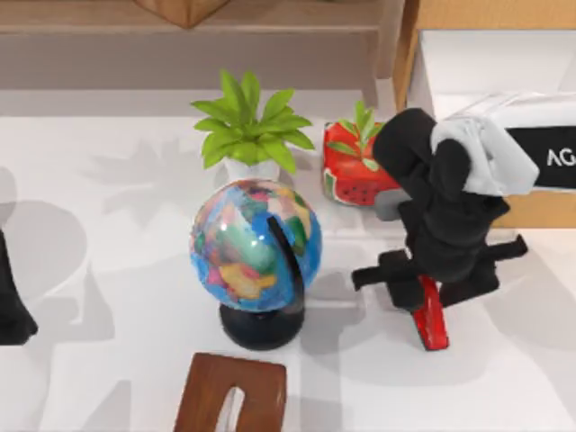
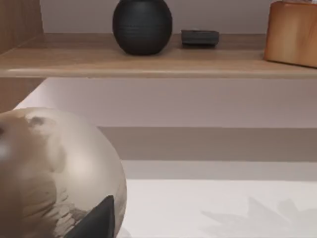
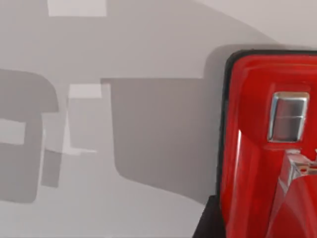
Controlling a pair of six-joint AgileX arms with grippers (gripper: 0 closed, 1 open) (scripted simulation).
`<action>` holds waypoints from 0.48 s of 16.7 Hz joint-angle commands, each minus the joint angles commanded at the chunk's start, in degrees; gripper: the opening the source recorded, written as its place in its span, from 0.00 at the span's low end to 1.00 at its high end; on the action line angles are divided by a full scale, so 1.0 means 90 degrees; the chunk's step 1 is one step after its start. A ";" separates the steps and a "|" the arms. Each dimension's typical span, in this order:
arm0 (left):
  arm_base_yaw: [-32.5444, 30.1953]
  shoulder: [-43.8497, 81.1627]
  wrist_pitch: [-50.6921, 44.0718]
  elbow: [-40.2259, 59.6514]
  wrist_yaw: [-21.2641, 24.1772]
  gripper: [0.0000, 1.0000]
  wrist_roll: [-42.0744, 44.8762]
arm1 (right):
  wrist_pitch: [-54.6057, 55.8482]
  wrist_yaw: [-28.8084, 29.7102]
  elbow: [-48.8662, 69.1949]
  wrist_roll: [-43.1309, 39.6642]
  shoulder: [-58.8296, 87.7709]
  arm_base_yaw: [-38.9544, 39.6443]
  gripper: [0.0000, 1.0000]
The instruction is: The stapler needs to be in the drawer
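Note:
The red stapler lies lengthwise at the table's front right, sticking out from under my right gripper. In the right wrist view the stapler looms close, glossy red with a silver plate, and a dark fingertip presses against its side. I cannot tell whether it rests on the table or hangs above it. The drawer, light wood with a white inside, stands open at the back right, partly covered by the right arm. My left gripper is parked at the left edge.
A globe on a black base stands mid-table, left of the stapler. Behind it are a green plant and a red watermelon pot. A brown wooden piece sits at the front. A back shelf holds a black vase.

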 joint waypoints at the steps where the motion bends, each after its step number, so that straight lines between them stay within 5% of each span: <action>1: 0.0000 0.0000 0.0000 0.0000 0.0000 1.00 0.0000 | 0.0000 0.0000 0.0000 0.0000 0.0000 0.0000 0.10; 3: 0.0000 0.0000 0.0000 0.0000 0.0000 1.00 0.0000 | 0.0000 0.0000 0.0000 0.0000 0.0000 0.0000 0.00; 8: 0.0000 0.0000 0.0000 0.0000 0.0000 1.00 0.0000 | 0.0000 0.0000 0.0000 0.0000 0.0000 0.0000 0.00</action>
